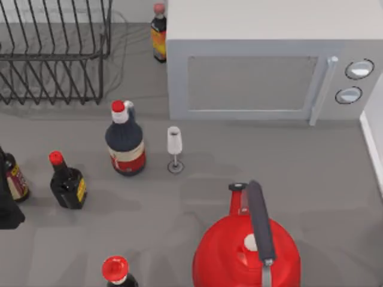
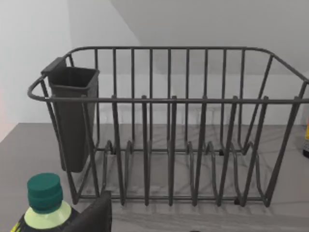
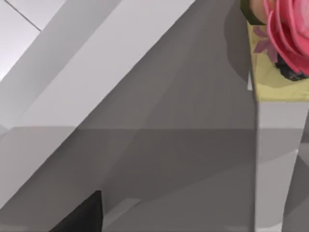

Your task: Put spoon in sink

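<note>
The spoon and the sink are out of view. A dark part of my left arm [image 1: 7,209] sits at the table's left edge in the top view. In the left wrist view a dark corner of my left gripper [image 2: 91,216] shows low down, facing the wire dish rack [image 2: 169,145] and its dark utensil cup [image 2: 72,121]. A dark corner of my right gripper [image 3: 82,216] shows in the right wrist view, above the grey tabletop beside a white box printed with a pink flower [image 3: 277,72].
A wire dish rack [image 1: 54,51] stands back left and a grey microwave [image 1: 263,66] back right. Dark red-capped bottles [image 1: 125,140] [image 1: 67,182] [image 1: 115,270], a small glass [image 1: 175,148] and a big red vessel with a dark handle [image 1: 245,251] crowd the table. A green-capped bottle [image 2: 44,198] stands close to the left gripper.
</note>
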Robot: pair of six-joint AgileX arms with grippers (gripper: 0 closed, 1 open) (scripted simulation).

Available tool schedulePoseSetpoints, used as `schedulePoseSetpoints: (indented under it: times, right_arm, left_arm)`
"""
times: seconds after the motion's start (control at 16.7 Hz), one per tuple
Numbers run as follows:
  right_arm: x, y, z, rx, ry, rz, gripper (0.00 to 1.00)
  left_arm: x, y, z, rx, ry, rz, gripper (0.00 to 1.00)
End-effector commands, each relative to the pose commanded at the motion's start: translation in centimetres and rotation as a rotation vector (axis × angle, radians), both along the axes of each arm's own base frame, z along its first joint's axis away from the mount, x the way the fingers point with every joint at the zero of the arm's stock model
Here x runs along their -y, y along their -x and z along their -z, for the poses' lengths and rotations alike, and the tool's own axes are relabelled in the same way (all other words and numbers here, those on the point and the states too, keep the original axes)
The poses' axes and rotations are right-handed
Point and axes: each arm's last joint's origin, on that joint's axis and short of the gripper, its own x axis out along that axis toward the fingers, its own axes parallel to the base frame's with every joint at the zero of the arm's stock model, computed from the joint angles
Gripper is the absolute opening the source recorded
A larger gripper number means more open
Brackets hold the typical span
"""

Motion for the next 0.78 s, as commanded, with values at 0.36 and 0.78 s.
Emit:
schedulePoseSetpoints:
  times: [0.36, 0.78]
  right_arm:
    - [0.0, 0.0, 0.0, 0.0, 0.0, 0.0, 0.0]
    - [0.0, 0.0, 0.0, 0.0, 0.0, 0.0, 0.0]
  left_arm:
    - [0.0, 0.0, 0.0, 0.0, 0.0, 0.0, 1.0]
    - [0.0, 0.0, 0.0, 0.0, 0.0, 0.0, 1.0]
